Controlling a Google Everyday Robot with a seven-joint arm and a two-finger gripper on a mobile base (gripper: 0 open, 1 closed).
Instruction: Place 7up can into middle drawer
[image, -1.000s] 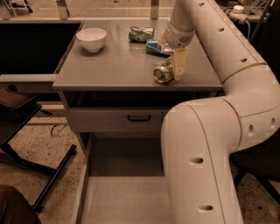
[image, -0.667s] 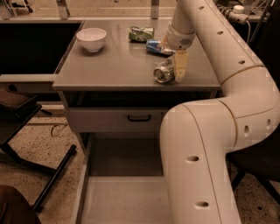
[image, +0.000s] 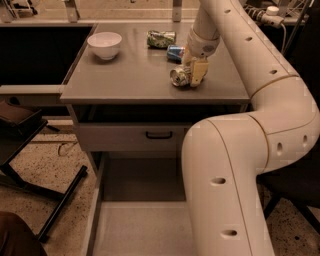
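The 7up can (image: 178, 77) lies on its side near the front right of the grey tabletop (image: 125, 75), its shiny metal end facing me. My gripper (image: 190, 79) reaches down from the arm above and is closing on the can, with one yellowish finger (image: 199, 71) at the can's right side. The can rests on the surface. The middle drawer (image: 94, 220) stands pulled out far below the tabletop, its pale floor bare on the left; my arm's big white link (image: 225, 190) hides its right part.
A white bowl (image: 105, 44) sits at the table's back left. A dark green mottled can (image: 161, 38) and a blue can (image: 174, 52) lie behind my gripper. A grey drawer front with a black handle (image: 159, 134) is shut under the tabletop. Black chair legs (image: 60, 205) stand to the left.
My gripper and the 7up can have shifted together a little to the left and away from the table's front edge. The bowl and the other cans have not moved.
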